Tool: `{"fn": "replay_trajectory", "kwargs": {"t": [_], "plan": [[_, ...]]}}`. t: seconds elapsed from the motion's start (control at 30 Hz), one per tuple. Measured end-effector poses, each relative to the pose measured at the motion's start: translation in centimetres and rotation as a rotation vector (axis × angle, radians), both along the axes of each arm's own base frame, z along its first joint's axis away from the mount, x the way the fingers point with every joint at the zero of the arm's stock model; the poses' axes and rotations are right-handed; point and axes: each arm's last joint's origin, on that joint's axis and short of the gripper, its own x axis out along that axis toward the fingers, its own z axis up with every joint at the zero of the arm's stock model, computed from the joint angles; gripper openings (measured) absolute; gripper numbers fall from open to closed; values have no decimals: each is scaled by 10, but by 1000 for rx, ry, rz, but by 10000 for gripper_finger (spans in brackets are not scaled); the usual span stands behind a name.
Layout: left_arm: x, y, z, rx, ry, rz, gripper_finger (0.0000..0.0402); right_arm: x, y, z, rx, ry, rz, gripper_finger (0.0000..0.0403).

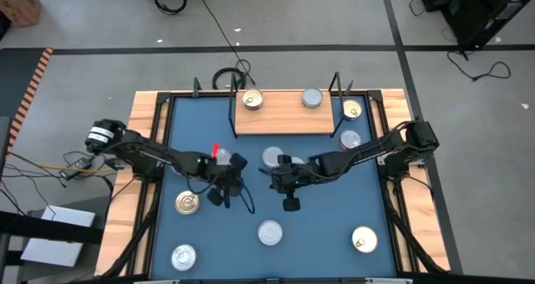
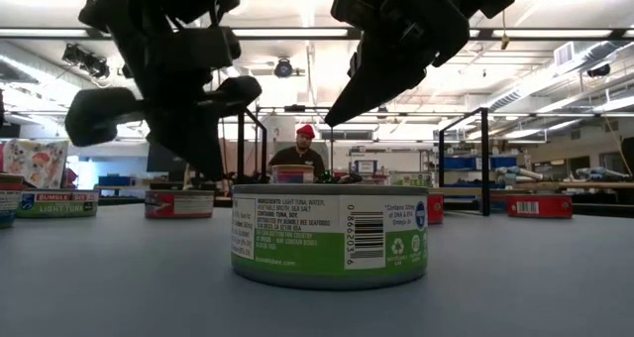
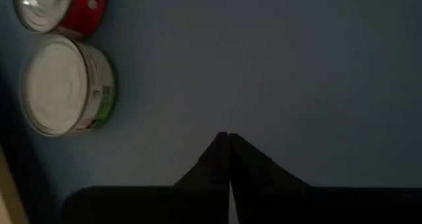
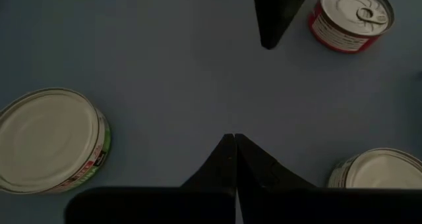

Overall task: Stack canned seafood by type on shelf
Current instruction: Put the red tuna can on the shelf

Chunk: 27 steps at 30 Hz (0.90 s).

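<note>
The shelf (image 1: 282, 121), a light-wood board with black wire ends, stands at the table's far side. On it sit a gold-lidded tin (image 1: 252, 99) and a silver-lidded tin (image 1: 312, 98). Several more tins of canned seafood stand upright on the blue table. These include a red-sided one (image 4: 349, 16), a silver-lidded one (image 1: 273, 156) at mid-table and a green-labelled one (image 2: 332, 233) nearer the front. My left gripper (image 1: 237, 162) hovers shut beside the red-sided tin, holding nothing. My right gripper (image 1: 274, 175) hovers shut next to the mid-table silver tin (image 4: 382, 168), also holding nothing.
Other tins stand spread out: gold-lidded ones at the left (image 1: 187, 202), front right (image 1: 364, 240) and far right (image 1: 352, 109), and silver-lidded ones at the front left (image 1: 183, 256) and right (image 1: 350, 139). The table has a flat wooden border (image 1: 144, 134). A person (image 2: 300, 151) sits beyond the far edge.
</note>
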Motion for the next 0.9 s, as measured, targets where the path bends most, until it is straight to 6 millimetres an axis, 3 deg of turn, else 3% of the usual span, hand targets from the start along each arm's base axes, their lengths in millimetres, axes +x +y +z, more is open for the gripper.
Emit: {"fn": "replay_trajectory", "kwargs": {"t": [0.23,0.4,0.67,0.9], "plan": [[-23,8,27,-19,-7,133,5,0,0,0,18,-2,-17,26],[-50,30,44,8,-26,271,5,1,-1,1,-8,-13,-40,11],[-90,77,25,-28,-27,475,5,1,-2,1,-25,-23,-56,5],[-108,108,8,-104,-20,678,5,2,-2,2,-28,-35,-53,5]]}}
